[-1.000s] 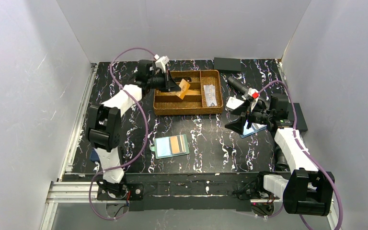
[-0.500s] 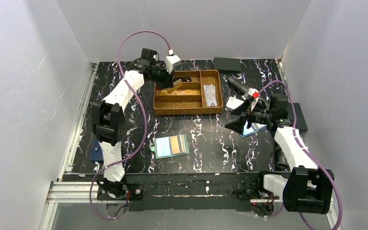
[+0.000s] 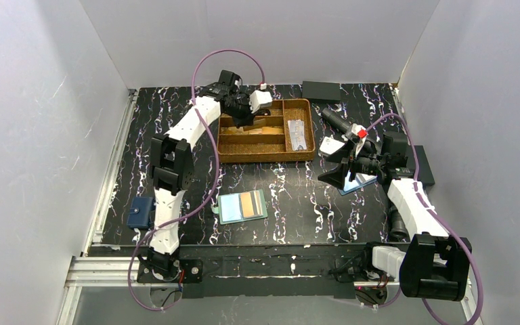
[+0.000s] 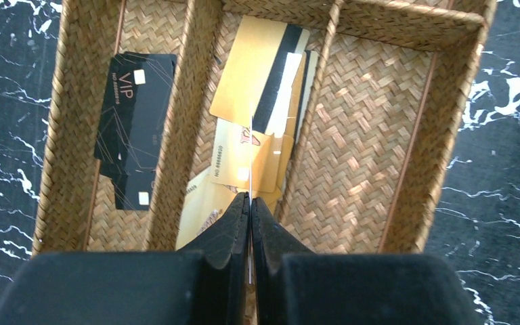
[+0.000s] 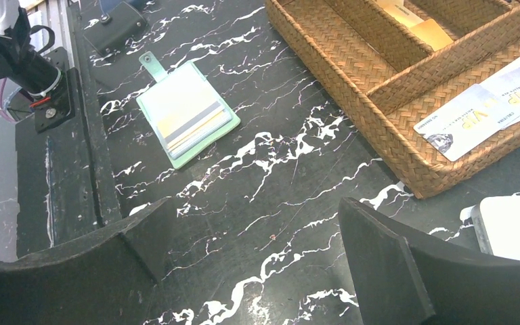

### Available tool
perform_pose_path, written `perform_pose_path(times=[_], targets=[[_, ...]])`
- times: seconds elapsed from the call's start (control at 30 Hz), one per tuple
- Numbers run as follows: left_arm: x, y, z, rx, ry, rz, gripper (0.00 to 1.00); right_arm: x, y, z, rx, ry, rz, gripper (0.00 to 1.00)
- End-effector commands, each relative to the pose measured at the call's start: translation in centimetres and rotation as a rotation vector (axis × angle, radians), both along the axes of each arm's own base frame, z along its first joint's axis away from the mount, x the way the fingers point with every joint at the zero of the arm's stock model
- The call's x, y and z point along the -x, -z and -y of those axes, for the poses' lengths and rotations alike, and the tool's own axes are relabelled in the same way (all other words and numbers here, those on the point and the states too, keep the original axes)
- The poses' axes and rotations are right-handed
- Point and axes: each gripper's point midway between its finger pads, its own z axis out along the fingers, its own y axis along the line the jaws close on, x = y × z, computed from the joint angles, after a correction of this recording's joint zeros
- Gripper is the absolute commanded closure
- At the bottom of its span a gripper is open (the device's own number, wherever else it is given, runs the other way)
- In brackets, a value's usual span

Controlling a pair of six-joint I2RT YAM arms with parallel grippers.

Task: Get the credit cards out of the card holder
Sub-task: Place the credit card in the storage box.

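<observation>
Card (image 4: 250,162) pinched over the basket (image 3: 230,153)
My left gripper (image 4: 250,203) clenches it edge-on at twelve o'clock; right gripper (image 5: 254,206) gapes at three; card holder (image 3: 242,206) lies at six — flat.

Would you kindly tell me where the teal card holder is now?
In the top view the card holder lies flat, left of centre, nearer than the wicker tray.

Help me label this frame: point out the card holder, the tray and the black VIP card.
card holder (image 3: 243,206): top view, on its middle, over the pocket panels.
tray (image 3: 265,157): top view, on its near rim.
black VIP card (image 4: 139,101): left wrist view, on its face.
</observation>
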Motion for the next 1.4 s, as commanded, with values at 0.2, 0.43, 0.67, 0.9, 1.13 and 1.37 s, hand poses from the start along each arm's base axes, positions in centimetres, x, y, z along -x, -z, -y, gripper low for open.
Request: perform_pose_path(times=[0.2, 0.43, 0.67, 0.9, 1.13, 1.37], targets=[[-0.7, 0.1, 0.7, -0.013, 0.092, 0.030, 1.00, -0.1, -0.8, 0.0, -0.027, -0.018, 0.024, 0.02], [-0.8, 1.5, 0.7, -0.028, 0.094, 0.008, 0.97, -0.1, -0.8, 0.1, -0.030, -0.015, 0.024, 0.02], [-3.3, 1.2, 0.1, -0.096, -0.050, 0.087, 0.82, -0.1, -0.9, 0.2, -0.039, -0.015, 0.023, 0.02], [-6.1, -4.8, -0.9, -0.032, -0.277, 0.273, 0.68, 0.0, -1.1, 0.3, -0.048, -0.016, 0.028, 0.02], [-3.1, -13.0, -2.6, 0.238, -0.562, 0.299, 0.44, 0.1, -1.3, 0.4, -0.046, -0.011, 0.042, 0.02], [6.5, -13.3, -4.8, 0.682, -0.824, -0.077, 0.19, 0.0, -1.1, 0.6, -0.030, -0.003, 0.051, 0.02]])
